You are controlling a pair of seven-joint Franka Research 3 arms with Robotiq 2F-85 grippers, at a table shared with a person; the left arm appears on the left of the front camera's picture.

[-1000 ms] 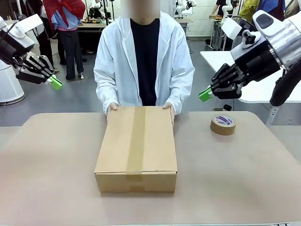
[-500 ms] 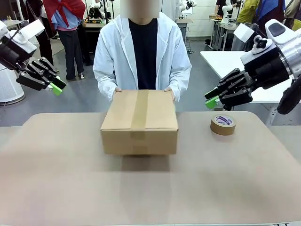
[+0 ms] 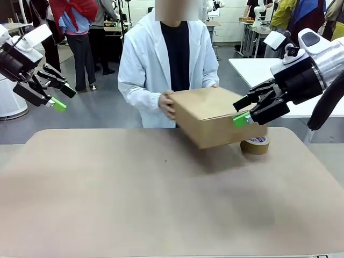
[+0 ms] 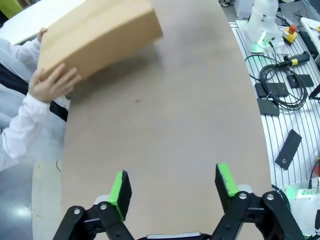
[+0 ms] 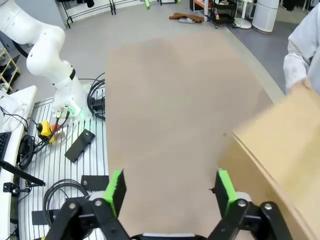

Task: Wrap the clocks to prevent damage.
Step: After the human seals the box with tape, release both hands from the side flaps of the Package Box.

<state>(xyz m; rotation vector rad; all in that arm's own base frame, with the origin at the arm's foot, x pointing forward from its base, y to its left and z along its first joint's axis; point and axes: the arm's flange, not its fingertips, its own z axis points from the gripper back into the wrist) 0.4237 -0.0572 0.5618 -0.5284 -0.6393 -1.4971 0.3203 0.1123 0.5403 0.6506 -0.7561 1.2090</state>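
Box (image 3: 215, 115) lifted, swung rightward; beside open right gripper (image 3: 243, 112).

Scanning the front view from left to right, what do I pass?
Left gripper, raised with jaws open → person's hand gripping the cardboard box → the cardboard box, held tilted off the table → right gripper, jaws open, in front of the box's right end.
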